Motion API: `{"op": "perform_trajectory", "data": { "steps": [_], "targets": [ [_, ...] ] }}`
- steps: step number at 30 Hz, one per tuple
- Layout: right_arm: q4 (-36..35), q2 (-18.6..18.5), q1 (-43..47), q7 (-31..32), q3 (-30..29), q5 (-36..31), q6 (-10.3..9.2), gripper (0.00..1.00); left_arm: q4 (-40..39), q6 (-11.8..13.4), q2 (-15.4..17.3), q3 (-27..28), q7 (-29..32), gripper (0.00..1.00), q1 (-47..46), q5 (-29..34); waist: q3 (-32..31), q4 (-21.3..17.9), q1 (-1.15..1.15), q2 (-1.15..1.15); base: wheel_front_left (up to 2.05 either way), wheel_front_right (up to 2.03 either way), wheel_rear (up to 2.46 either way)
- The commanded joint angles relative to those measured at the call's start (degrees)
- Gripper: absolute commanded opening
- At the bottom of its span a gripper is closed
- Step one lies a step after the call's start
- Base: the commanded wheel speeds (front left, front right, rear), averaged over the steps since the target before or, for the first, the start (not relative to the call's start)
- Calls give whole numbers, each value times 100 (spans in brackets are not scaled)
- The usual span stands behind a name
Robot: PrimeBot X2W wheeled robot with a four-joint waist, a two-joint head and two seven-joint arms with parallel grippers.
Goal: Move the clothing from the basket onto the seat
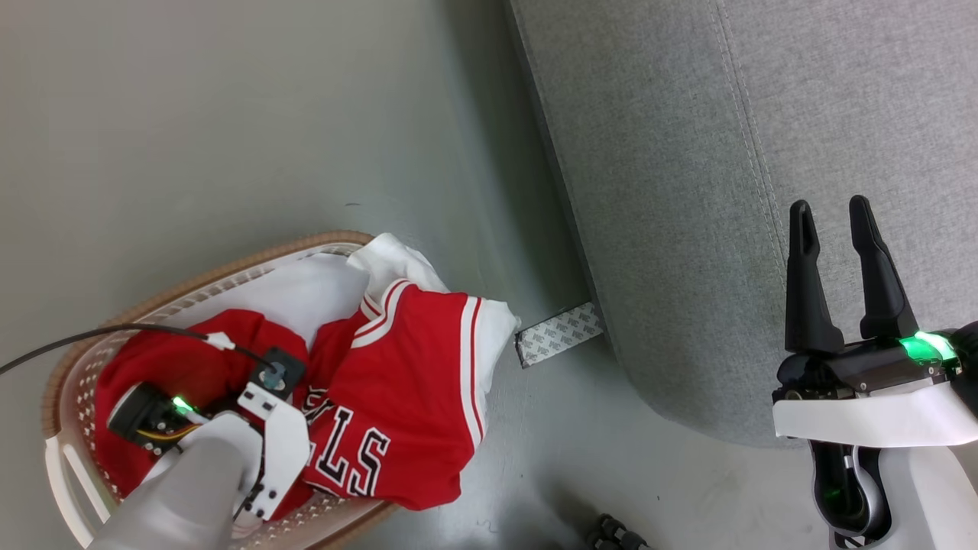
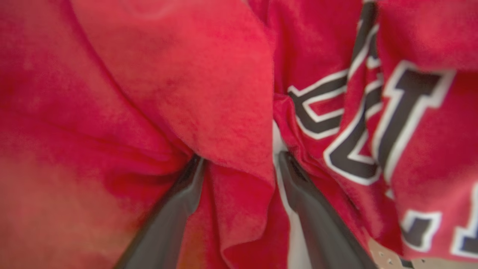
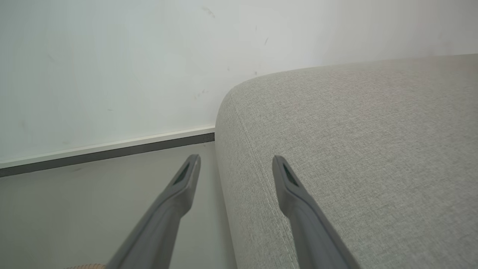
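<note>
Loosely crumpled red, white-trimmed clothing [image 1: 412, 367] overflows the basket [image 1: 229, 265] around the open left hand [image 2: 239, 160].

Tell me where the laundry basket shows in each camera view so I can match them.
Head view: the basket is lower left, clothing heaped in it.
Left wrist view: bottom right edge, a pale perforated patch under the jersey, likely its wall.
Right wrist view: bottom edge, left, a tan sliver, likely its rim.
Shared landmarks: the jersey lettering links head and left wrist; the seat links head and right wrist.
</note>
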Motion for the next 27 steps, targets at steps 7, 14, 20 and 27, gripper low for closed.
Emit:
{"op": "perform_trajectory", "data": {
  "steps": [7,14,20,27],
  "targets": [
    [53,-14,-129,0,107,12,-12,100,87,15,114,32,-456,0,-12,-162,-32,-18,0,0,0,0,0],
    [147,-15,-176,0,-17,-253,-12,100,114,-44,-179,47,-863,0,33,-330,-485,242,0,0,0,0,0],
    [258,-17,-55,0,-233,-644,-12,100,124,-94,-661,74,-1280,0,201,-610,-1226,736,0,0,0,0,0],
    [404,-19,78,0,-322,-971,-12,100,27,-115,-991,71,-1714,0,487,-990,-2020,1159,0,0,0,0,0]
  ]
}}
